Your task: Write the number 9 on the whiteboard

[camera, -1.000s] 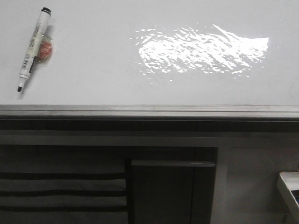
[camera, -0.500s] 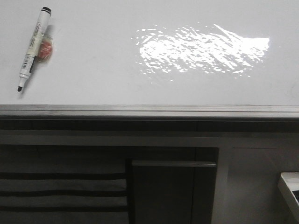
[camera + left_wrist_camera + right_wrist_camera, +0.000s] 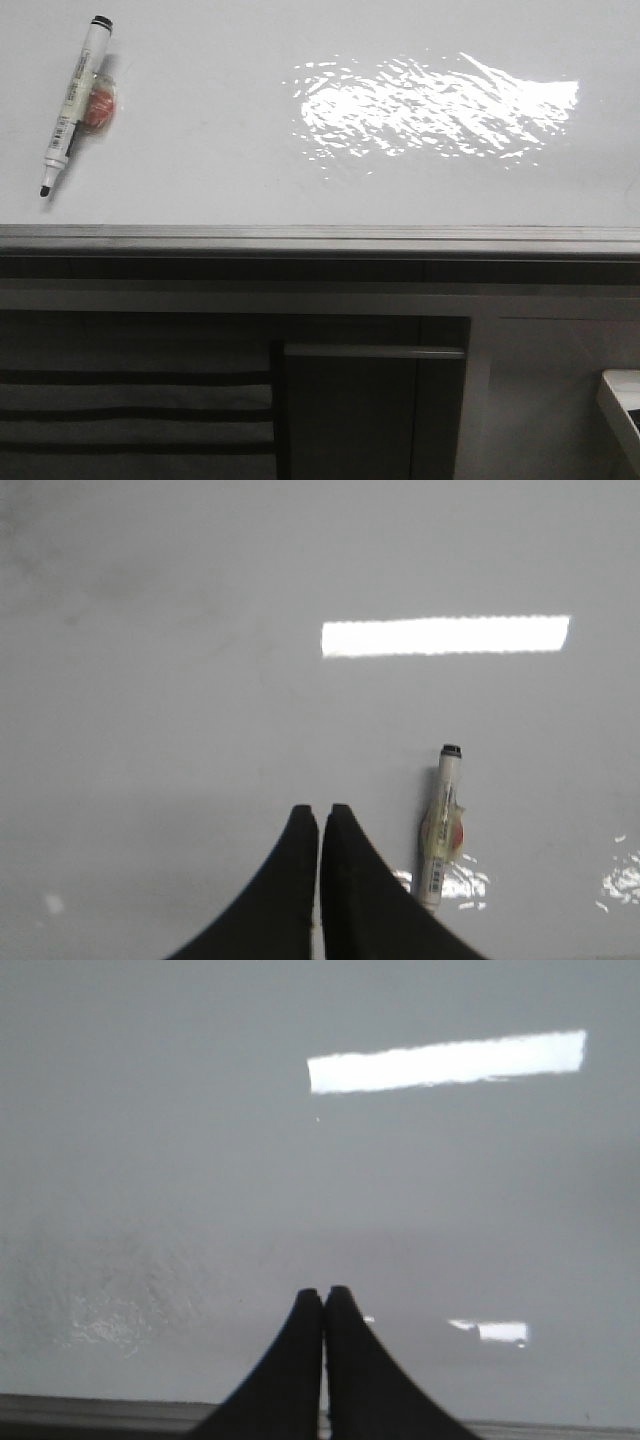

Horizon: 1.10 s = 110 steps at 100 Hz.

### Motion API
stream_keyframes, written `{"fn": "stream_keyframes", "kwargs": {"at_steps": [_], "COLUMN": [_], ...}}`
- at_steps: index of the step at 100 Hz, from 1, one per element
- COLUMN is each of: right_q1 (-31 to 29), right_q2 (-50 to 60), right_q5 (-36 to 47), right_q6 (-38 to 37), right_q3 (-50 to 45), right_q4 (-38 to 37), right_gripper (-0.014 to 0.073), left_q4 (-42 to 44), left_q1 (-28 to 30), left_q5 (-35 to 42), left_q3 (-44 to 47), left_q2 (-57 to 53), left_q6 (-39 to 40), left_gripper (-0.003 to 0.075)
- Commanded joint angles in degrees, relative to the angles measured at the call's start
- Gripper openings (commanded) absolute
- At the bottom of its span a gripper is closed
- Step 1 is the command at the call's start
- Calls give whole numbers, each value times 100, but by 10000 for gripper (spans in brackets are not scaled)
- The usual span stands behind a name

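Whiteboard (image 3: 200,170) lies flat across the upper part of the front view, glossy white, with a bright rippled glare patch (image 3: 435,105) right of centre and a grey metal edge strip (image 3: 320,238) along its near side. No drawn figure can be made out on the board in any view.

Marker (image 3: 72,102) lies on the board at its left side, slanted, black writing tip exposed and pointing toward the near edge, black end cap at the far end. A small orange-red item (image 3: 97,108) sits against the barrel (what it is cannot be told).

Left gripper (image 3: 320,815): black fingers pressed together, tips meeting with only a hairline seam, nothing between them. It is over bare board, the marker (image 3: 441,825) just beside it and not touching.

Right gripper (image 3: 323,1295): fingers likewise pressed together, holding nothing, over bare board (image 3: 200,1160) near the edge strip (image 3: 90,1410).

Neither gripper shows in the front view. Below the board edge: dark grey cabinet panels (image 3: 370,410) and, at the lower right corner, the corner of a pale object (image 3: 622,400).
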<state>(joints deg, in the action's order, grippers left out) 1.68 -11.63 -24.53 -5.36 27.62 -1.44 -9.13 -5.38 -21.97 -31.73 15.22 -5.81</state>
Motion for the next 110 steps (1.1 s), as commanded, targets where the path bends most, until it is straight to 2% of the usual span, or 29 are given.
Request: {"fn": "stream_keyframes", "kwargs": {"at_steps": [1, 14, 101, 110], "right_q1": [19, 19, 19, 19], "right_q2": [-483, -899, -1068, -1068], "right_q5": [-19, -379, -301, -298], "right_q6": [105, 105, 105, 105], "right_q3": [436, 646, 646, 646], "right_q4": [5, 5, -72, -97], "right_gripper": [-72, -72, -72, -50], "left_q4": [-17, 60, 169, 169], "left_q1": [14, 14, 14, 14], "left_q5": [-6, -28, -92, 15], "left_q3": [-437, -532, -494, -462], "left_q2": [489, 833, 988, 1013], "left_q6": [25, 8, 8, 241], "left_gripper": [-20, -20, -20, -6]}}
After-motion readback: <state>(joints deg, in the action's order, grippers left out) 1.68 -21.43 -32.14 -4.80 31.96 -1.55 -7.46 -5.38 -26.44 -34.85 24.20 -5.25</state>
